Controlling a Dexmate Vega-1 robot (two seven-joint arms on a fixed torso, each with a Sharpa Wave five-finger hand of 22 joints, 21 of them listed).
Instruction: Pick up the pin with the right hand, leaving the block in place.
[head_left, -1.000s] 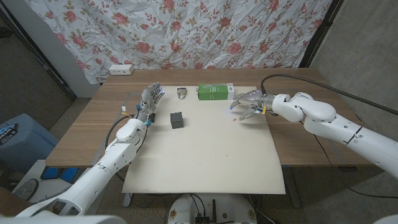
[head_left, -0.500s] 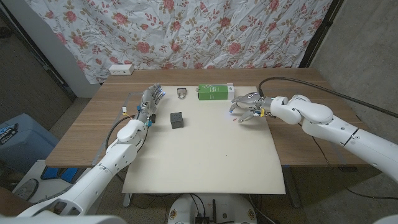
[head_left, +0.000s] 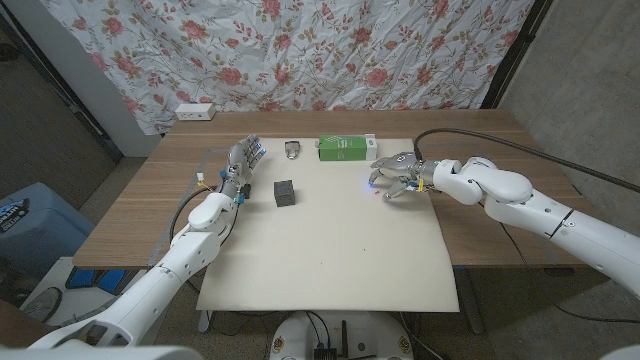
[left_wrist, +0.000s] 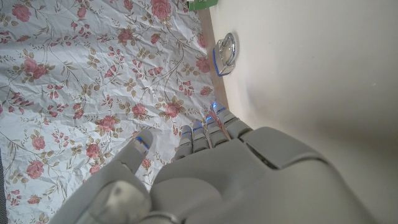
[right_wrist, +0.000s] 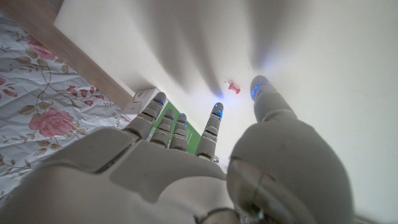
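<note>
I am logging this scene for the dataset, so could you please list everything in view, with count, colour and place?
pin: one, pink-red, lying on the mat just beyond the right hand's fingertips.
block: one, black, on the mat's left part.
box: one, green, at the mat's far edge.
metal object: one, silvery, left of the box.
mat: one, cream, covering the table's middle.
table: one, wooden.
power strip: one, white, far left corner.
floral cloth: one, behind the table.
left hand: fingers apart, holding nothing, left of the block.
right hand: open, over the pin.
</note>
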